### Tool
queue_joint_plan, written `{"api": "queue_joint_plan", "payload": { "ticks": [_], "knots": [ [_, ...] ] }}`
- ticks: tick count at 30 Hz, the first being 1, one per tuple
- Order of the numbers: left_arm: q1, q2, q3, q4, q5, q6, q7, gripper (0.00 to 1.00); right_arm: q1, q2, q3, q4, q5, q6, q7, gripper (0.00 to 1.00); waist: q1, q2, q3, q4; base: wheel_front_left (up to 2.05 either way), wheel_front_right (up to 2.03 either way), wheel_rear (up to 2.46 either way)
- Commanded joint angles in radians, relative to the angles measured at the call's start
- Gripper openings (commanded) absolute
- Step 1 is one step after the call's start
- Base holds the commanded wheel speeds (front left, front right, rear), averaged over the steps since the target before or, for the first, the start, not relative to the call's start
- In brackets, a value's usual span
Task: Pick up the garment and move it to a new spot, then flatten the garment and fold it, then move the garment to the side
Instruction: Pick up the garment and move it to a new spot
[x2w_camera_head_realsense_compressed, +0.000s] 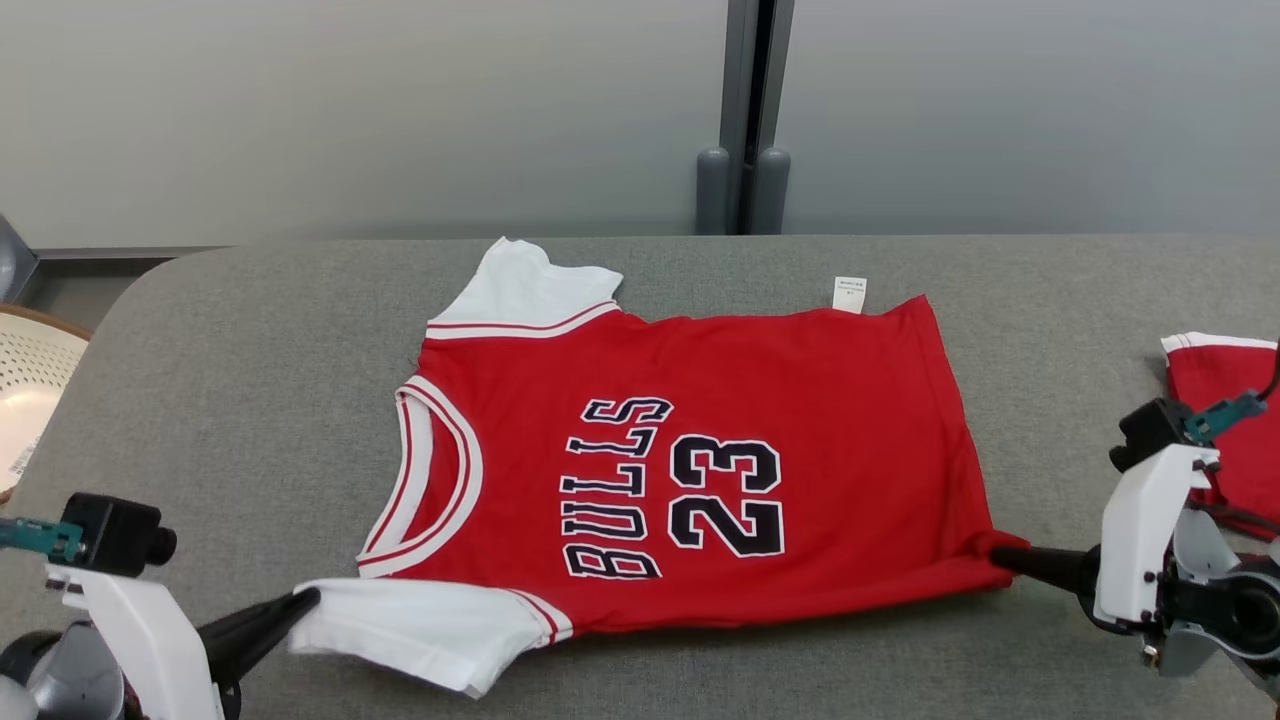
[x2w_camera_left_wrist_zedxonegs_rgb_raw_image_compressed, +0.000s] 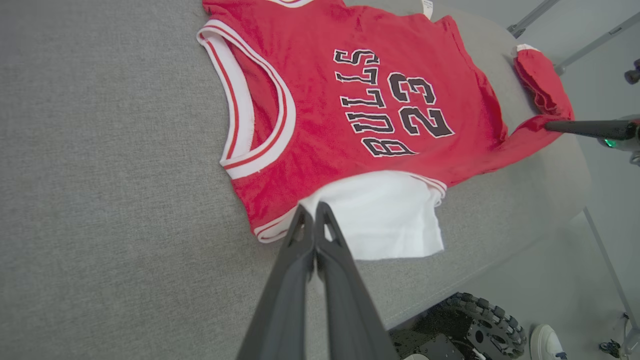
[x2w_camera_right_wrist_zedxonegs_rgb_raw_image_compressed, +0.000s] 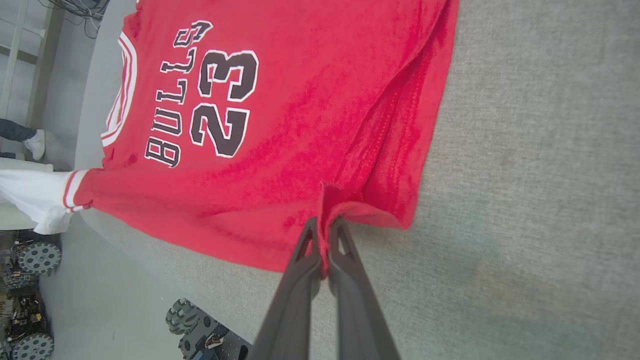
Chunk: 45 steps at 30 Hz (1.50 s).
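A red jersey (x2w_camera_head_realsense_compressed: 800, 420) with white sleeves and black "BULLS 23" lettering lies spread on the grey table (x2w_camera_head_realsense_compressed: 250, 350), neck to the left. My left gripper (x2w_camera_head_realsense_compressed: 308, 600) is shut on the near white sleeve (x2w_camera_left_wrist_zedxonegs_rgb_raw_image_compressed: 390, 220) at the lower left; the left wrist view shows the fingertips (x2w_camera_left_wrist_zedxonegs_rgb_raw_image_compressed: 312, 212) pinching its edge. My right gripper (x2w_camera_head_realsense_compressed: 1000, 556) is shut on the near hem corner at the lower right, and the red jersey (x2w_camera_right_wrist_zedxonegs_rgb_raw_image_compressed: 310, 125) bunches between the fingertips (x2w_camera_right_wrist_zedxonegs_rgb_raw_image_compressed: 325, 227) in the right wrist view.
A second red and white garment (x2w_camera_head_realsense_compressed: 1220, 400) lies folded at the table's right edge behind my right arm. A pale perforated basket (x2w_camera_head_realsense_compressed: 30, 390) stands off the table's left end. A grey wall with a vertical post (x2w_camera_head_realsense_compressed: 745, 120) runs behind. A person's shoe (x2w_camera_right_wrist_zedxonegs_rgb_raw_image_compressed: 35, 144) is on the floor.
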<state>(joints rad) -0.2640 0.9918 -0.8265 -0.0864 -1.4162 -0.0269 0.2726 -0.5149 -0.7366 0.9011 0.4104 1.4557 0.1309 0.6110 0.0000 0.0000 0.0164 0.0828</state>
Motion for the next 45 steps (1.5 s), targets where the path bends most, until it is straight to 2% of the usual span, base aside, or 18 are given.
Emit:
{"api": "queue_joint_plan", "payload": {
  "ticks": [1, 10, 16, 26, 27, 28, 29, 32, 36, 45],
  "knots": [
    [-0.033, -0.006, 0.012, 0.014, 0.012, -0.004, -0.001, 0.0, -0.027, 0.017, -0.007, 0.016, -0.009, -0.001, 0.011, 0.0, 0.0, 0.0, 0.022, -0.005, 0.0, 0.0, 0.0],
    [-0.168, -0.071, 0.03, 0.106, 0.04, -0.019, 0.036, 0.0, -0.144, 0.094, -0.02, 0.135, -0.08, -0.001, 0.053, 0.0, 0.0, 0.0, 0.105, -0.02, 0.0, 0.0, 0.0],
    [-0.283, -0.137, 0.015, 0.228, 0.089, -0.037, 0.077, 0.0, -0.227, 0.163, -0.03, 0.226, -0.146, -0.001, 0.066, 0.0, 0.0, 0.0, 0.175, -0.04, 0.0, 0.0, 0.0],
    [-0.376, -0.218, -0.008, 0.388, 0.133, -0.07, 0.085, 0.0, -0.274, 0.216, -0.04, 0.264, -0.215, -0.001, 0.022, 0.0, 0.0, 0.0, 0.216, -0.058, 0.0, 0.0, 0.0],
    [-0.387, -0.224, -0.009, 0.4, 0.147, -0.073, 0.074, 0.13, -0.279, 0.214, -0.036, 0.259, -0.231, -0.001, 0.006, 0.0, 0.0, 0.0, 0.218, -0.059, 0.0, 0.0, 0.0],
    [-0.397, -0.232, -0.005, 0.414, 0.159, -0.075, 0.053, 0.57, -0.281, 0.211, -0.034, 0.258, -0.247, -0.001, -0.013, 0.86, 0.0, 0.0, 0.22, -0.059, 0.0, 0.0, 0.0],
    [-0.399, -0.241, -0.003, 0.434, 0.164, -0.07, 0.039, 1.0, -0.277, 0.212, -0.036, 0.267, -0.255, -0.001, -0.027, 1.0, 0.0, 0.0, 0.221, -0.059, 0.0, 0.0, 0.0],
    [-0.408, -0.267, -0.002, 0.475, 0.188, -0.075, -0.011, 1.0, -0.272, 0.222, -0.046, 0.269, -0.269, 0.0, -0.062, 1.0, 0.0, 0.0, 0.224, -0.058, 0.0, 0.0, 0.0],
    [-0.425, -0.305, 0.033, 0.523, 0.224, -0.053, -0.146, 1.0, -0.26, 0.219, -0.079, 0.249, -0.283, 0.0, -0.174, 1.0, 0.0, 0.0, 0.221, -0.047, 0.0, 0.0, 0.0],
    [-0.356, -0.395, 0.146, 0.553, 0.22, -0.033, -0.476, 1.0, -0.174, 0.186, -0.109, 0.132, -0.373, 0.0, -0.573, 1.0, 0.0, 0.0, 0.159, -0.02, 0.0, 0.0, 0.0]
  ]
}}
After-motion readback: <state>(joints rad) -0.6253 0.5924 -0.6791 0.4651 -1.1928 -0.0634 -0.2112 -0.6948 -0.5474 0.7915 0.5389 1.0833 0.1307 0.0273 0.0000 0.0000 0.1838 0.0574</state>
